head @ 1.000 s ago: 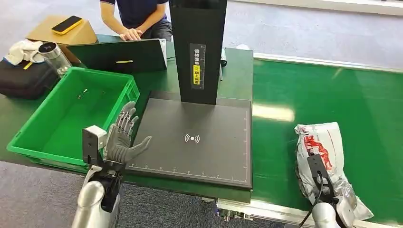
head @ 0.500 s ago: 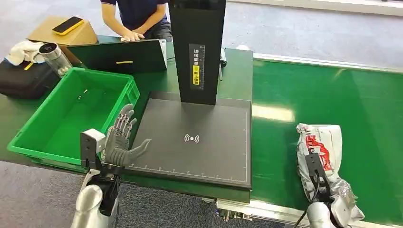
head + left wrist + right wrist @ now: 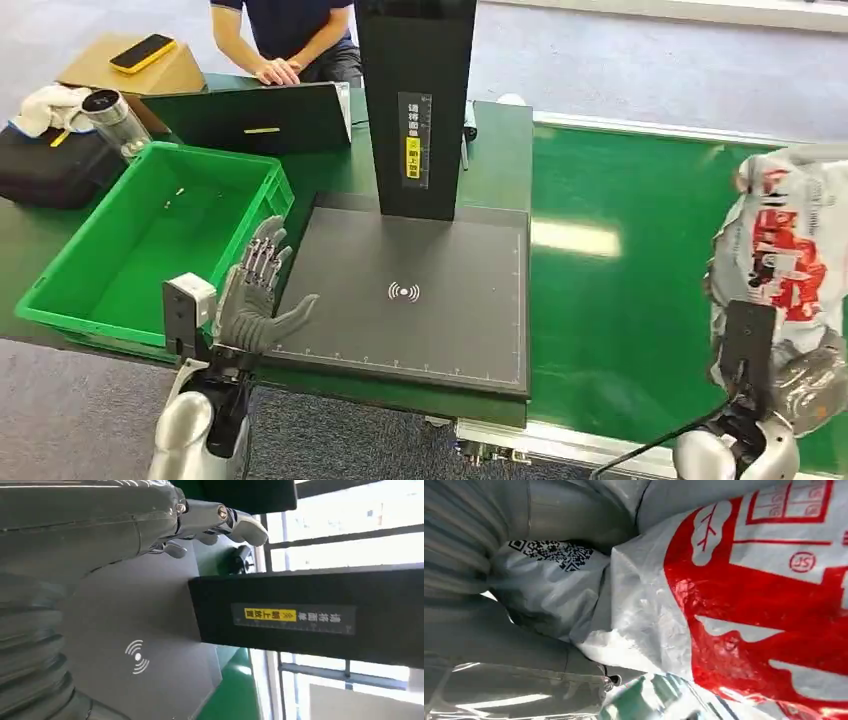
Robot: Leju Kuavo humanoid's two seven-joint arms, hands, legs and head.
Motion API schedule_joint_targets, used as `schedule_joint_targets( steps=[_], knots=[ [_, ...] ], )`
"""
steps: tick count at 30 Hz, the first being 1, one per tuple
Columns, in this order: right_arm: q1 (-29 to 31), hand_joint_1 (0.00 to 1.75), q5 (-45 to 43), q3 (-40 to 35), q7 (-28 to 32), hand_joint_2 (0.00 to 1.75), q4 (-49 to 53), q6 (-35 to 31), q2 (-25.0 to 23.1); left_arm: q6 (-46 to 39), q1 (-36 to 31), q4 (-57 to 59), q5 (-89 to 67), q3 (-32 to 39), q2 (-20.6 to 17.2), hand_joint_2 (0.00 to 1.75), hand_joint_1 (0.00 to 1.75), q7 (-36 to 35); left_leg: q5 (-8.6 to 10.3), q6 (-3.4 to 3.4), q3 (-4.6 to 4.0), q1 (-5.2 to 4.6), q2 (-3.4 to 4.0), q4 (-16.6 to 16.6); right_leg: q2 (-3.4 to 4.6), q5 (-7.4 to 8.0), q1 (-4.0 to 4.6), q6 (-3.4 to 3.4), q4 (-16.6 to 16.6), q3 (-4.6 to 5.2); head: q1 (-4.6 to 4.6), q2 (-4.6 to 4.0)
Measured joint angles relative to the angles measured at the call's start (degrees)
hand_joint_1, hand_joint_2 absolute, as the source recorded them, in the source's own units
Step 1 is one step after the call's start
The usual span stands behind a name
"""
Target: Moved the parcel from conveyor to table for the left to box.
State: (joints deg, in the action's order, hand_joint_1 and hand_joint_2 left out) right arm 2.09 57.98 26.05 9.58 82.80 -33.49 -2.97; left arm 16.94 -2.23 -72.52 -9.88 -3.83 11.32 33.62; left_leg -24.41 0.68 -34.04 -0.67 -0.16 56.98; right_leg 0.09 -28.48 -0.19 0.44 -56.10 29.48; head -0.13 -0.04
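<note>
The parcel point(image 3: 785, 250) is a white plastic mailer with red print, lifted well above the green conveyor point(image 3: 650, 260) at the right. My right hand point(image 3: 760, 375) grips its lower end; in the right wrist view the parcel point(image 3: 734, 600) presses against the grey thumb and cover of my right hand point(image 3: 499, 630). My left hand point(image 3: 258, 295) hovers open at the near left corner of the dark scanner pad point(image 3: 410, 290), beside the green box point(image 3: 150, 240). In the left wrist view my left hand point(image 3: 150, 525) has fingers spread over the scanner pad point(image 3: 135, 630).
A black scanner column point(image 3: 415, 100) rises at the pad's back edge. A person point(image 3: 285, 35) sits behind a laptop point(image 3: 250, 115) at the far side. A black bag point(image 3: 50, 165), a flask point(image 3: 115, 120) and a cardboard box point(image 3: 135, 60) lie at the far left.
My right hand has raised the parcel off the conveyor, up and slightly rightward. My left hand has barely moved.
</note>
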Motion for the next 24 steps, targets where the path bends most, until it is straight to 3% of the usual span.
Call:
schedule_joint_targets(
  steps=[4, 13, 20, 24],
  knots=[
    [0.4, 1.75, 1.1, -2.7, 3.5, 1.75, 2.2, 5.0, 0.1, -0.5, -1.4, 1.0, 0.2, -0.7, 0.0, 1.75, 0.00, 0.9, 0.00, 0.00, 0.03, 0.00, 0.06, 0.0, 0.07, 0.01, 0.02, 0.00, 0.0, -0.04, 0.00, 0.02],
    [4.8, 1.75, 17.0, -18.4, 6.2, 1.75, 0.4, 18.7, 5.6, 0.6, -4.7, 3.8, 0.4, -2.1, -0.5, 1.75, 0.00, 2.4, 0.06, 0.03, 0.03, 0.00, 0.04, 0.0, 0.04, 0.04, 0.01, -0.01, 0.0, -0.04, -0.02, 0.00],
    [9.0, 1.75, 22.1, -31.5, 6.2, 1.75, -4.6, 20.2, 13.0, 1.0, -6.3, 6.4, 0.6, -3.0, -1.1, 1.75, 0.00, 3.4, 0.05, 0.03, 0.00, -0.01, 0.02, 0.0, 0.02, 0.03, 0.00, -0.01, 0.0, -0.03, 0.00, 0.00],
    [14.3, 1.75, 22.2, -39.5, 8.3, 1.75, -9.8, 21.3, 16.6, 0.7, -7.0, 7.9, 1.1, -4.0, -1.5, 1.75, 0.00, 4.2, 0.06, 0.04, 0.00, -0.01, 0.03, 0.0, 0.03, 0.05, 0.01, 0.00, 0.0, -0.05, 0.00, 0.00]
  ],
)
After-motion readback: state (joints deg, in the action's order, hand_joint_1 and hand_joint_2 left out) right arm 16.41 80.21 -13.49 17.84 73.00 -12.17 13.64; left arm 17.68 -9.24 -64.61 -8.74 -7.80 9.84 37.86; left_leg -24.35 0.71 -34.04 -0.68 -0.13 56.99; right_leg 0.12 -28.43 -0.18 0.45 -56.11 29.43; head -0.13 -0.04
